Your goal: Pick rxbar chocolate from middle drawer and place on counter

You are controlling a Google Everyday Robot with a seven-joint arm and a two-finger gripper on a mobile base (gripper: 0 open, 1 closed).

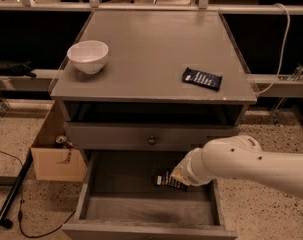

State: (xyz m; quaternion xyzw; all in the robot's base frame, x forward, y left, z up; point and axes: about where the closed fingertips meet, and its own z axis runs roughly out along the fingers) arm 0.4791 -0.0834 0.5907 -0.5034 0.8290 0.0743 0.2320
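Middle drawer (136, 211) stood pulled out, giving arm access. Hand (178, 176) sat low inside, right at rxbar chocolate (165, 180) toward 3 o'clock, probably to lift it out. Grip state: could not tell. Surface (151, 44) above awaited bar.

Matte grey-painted wood counter (151, 59) — pale chipped edges; glossy white bowl (88, 55); smooth plastic arm (251, 164), jaws inside worn-floored middle drawer (141, 211)

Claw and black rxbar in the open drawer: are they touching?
Cannot tell. In the camera view the claw reaches into the middle drawer and overlaps the rxbar chocolate, but the arm hides any contact.
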